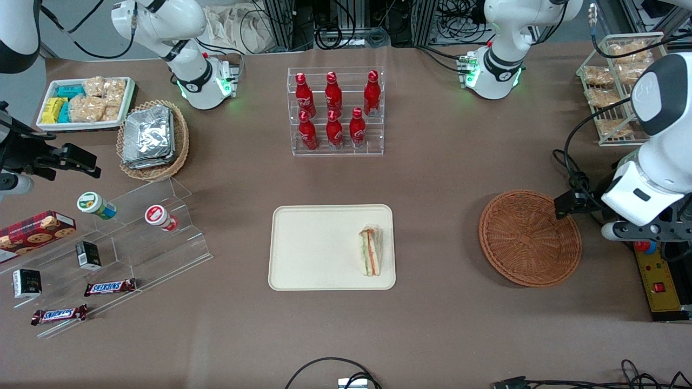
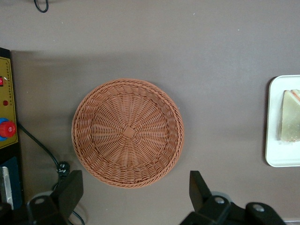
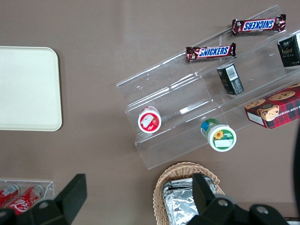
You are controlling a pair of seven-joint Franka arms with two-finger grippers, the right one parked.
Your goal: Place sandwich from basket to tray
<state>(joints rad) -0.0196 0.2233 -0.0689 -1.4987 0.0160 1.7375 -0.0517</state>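
The sandwich (image 1: 371,250), a wrapped white wedge with orange and green layers, lies on the cream tray (image 1: 313,254), near the tray's edge that faces the basket. The reddish-brown wicker basket (image 1: 530,237) is empty. It stands on the table toward the working arm's end. My left gripper (image 1: 567,204) hangs above the table at the basket's rim, open and empty. In the left wrist view its spread fingers (image 2: 70,187) flank bare table just outside the basket (image 2: 127,132). The sandwich (image 2: 289,123) and the tray's rim (image 2: 273,154) also show there.
A rack of red bottles (image 1: 335,111) stands farther from the camera than the tray. A control box with a red button (image 1: 657,275) lies beside the basket. A tan basket of foil packs (image 1: 151,138), clear display steps (image 1: 140,237) and snack bars lie toward the parked arm's end.
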